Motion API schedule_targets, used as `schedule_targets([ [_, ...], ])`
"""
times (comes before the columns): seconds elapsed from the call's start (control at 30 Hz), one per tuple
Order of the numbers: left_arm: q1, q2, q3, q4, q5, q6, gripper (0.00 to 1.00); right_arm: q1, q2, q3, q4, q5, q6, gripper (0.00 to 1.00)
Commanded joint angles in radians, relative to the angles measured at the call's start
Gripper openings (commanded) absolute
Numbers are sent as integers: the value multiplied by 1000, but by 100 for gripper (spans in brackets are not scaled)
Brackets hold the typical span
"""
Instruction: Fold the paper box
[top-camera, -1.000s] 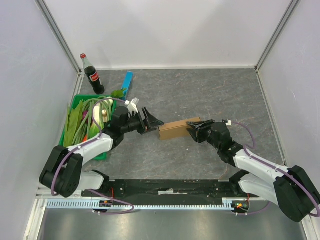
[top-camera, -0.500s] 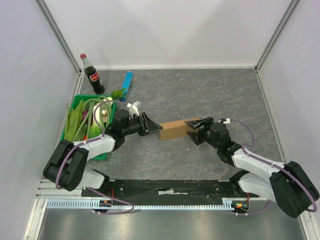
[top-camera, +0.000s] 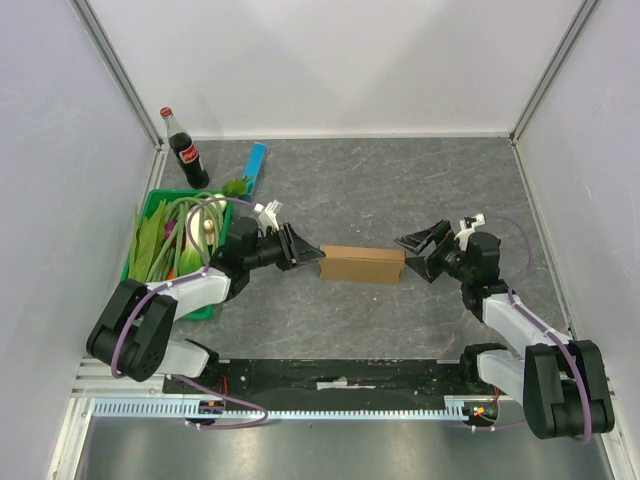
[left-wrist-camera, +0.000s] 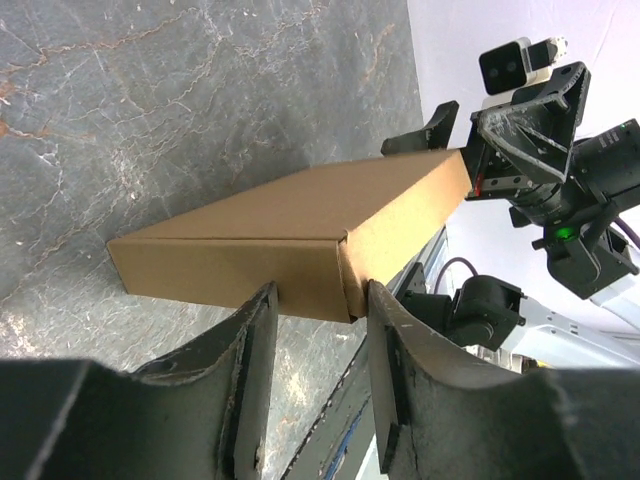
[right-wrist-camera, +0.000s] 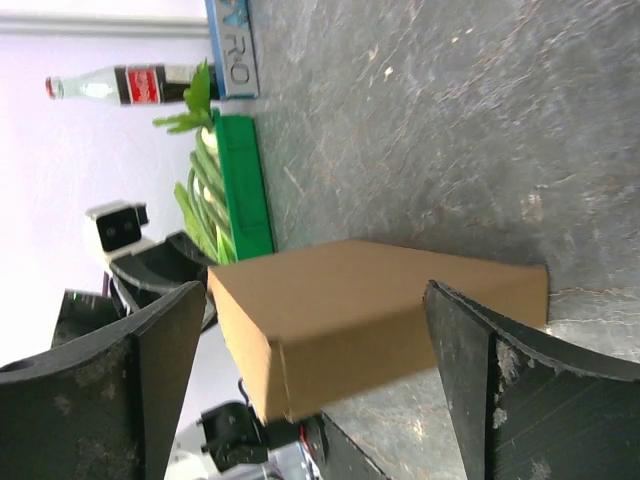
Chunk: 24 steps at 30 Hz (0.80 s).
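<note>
The right gripper (top-camera: 413, 257) opened wide, releasing the brown cardboard paper box (top-camera: 362, 264), which looked folded. The left gripper (top-camera: 312, 255) narrowed at its end, grip unclear.

**Light:** bright, even and diffuse from overhead in all three views. The white walls take a faint lilac cast and wash out in your wrist views.

**Shadows:** soft and short. You get a thin dark band under the paper box (top-camera: 362, 264) on the table (top-camera: 400, 190), clearest in the right wrist view.

**Glare:** a mild sheen on the grey tabletop, with small highlights on the bottle (top-camera: 186, 150).

**Focus:** your top view is sharp throughout. The left gripper (left-wrist-camera: 318, 305) and right gripper (right-wrist-camera: 315, 290) show as dark, soft-edged foreground masses.

**Distortion:** the frame posts lean outward at the top view's corners, and the wrist views stretch toward their edges.
</note>
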Motion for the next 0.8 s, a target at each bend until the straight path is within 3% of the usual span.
schedule_targets([
  [0.0, 6, 45, -7, -159, -59, 106, 43, -28, 40, 37, 73, -224, -94, 98],
  [0.23, 6, 39, -4, -163, -55, 97, 43, -30, 65, 29, 90, -247, -112, 94],
  [0.33, 6, 32, -4, -177, -59, 103, 43, -31, -19, 122, -253, -118, -402, 98],
  [0.4, 6, 24, -1, -186, -61, 109, 43, -30, -83, 170, -410, -80, -463, 98],
  [0.7, 4, 13, 22, -211, -61, 115, 43, -33, -173, 158, -495, -107, -441, 97],
  [0.77, 4, 12, 19, -212, -61, 115, 43, -35, -180, 158, -497, -107, -428, 93],
])
